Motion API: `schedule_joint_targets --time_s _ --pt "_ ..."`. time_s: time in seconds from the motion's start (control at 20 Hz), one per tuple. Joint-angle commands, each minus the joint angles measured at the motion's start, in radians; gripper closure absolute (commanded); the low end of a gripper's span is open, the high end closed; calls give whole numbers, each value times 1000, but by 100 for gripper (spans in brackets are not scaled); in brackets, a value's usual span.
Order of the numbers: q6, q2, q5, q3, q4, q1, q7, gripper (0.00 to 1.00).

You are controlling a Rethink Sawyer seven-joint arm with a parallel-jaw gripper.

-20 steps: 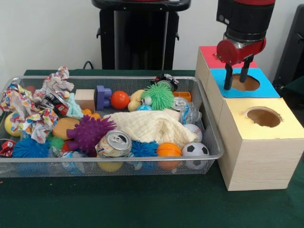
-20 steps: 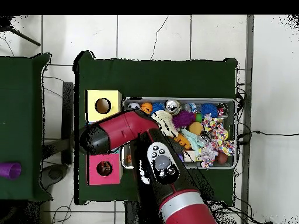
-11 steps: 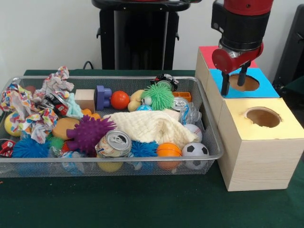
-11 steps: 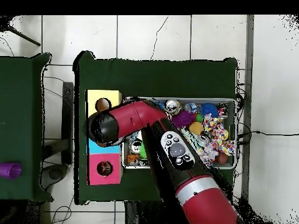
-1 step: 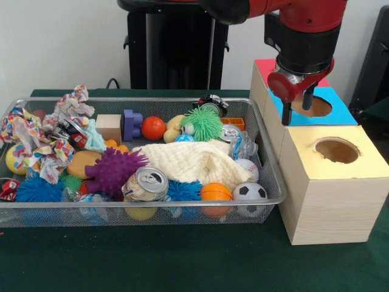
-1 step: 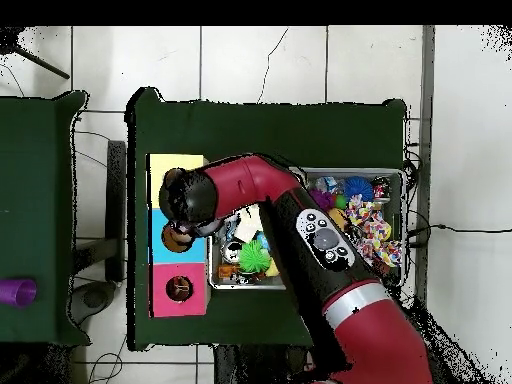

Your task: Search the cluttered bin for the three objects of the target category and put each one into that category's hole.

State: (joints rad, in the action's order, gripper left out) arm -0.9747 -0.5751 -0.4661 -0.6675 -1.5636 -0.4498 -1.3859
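Note:
My gripper hangs open and empty over the left edge of the blue box, beside its round hole. The yellow box with its hole stands nearer, the red box farther back. The wire bin to the left holds clutter: a soda can, a soccer ball, an orange ball, a purple spiky ball, a green spiky ball and a cream cloth. In the overhead view the arm hides the gripper and part of the bin.
A wooden block, a purple block and crumpled patterned cloth lie in the bin's left half. A second can and a baseball sit near the bin's right wall. The overhead view shows the pink box hole.
The gripper has barely moved and is still by the blue hole's left edge. In the overhead view the arm has swung toward the yellow box and across the bin.

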Motion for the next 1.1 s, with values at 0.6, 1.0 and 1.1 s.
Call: schedule_joint_targets --time_s 0.6,1.0,1.1 --pt "-139 -307 -48 -65 -141 -134 204 0" --pt "-235 -360 -45 -62 -113 -108 191 0" --pt "-189 -295 -73 -61 -103 -106 188 0"
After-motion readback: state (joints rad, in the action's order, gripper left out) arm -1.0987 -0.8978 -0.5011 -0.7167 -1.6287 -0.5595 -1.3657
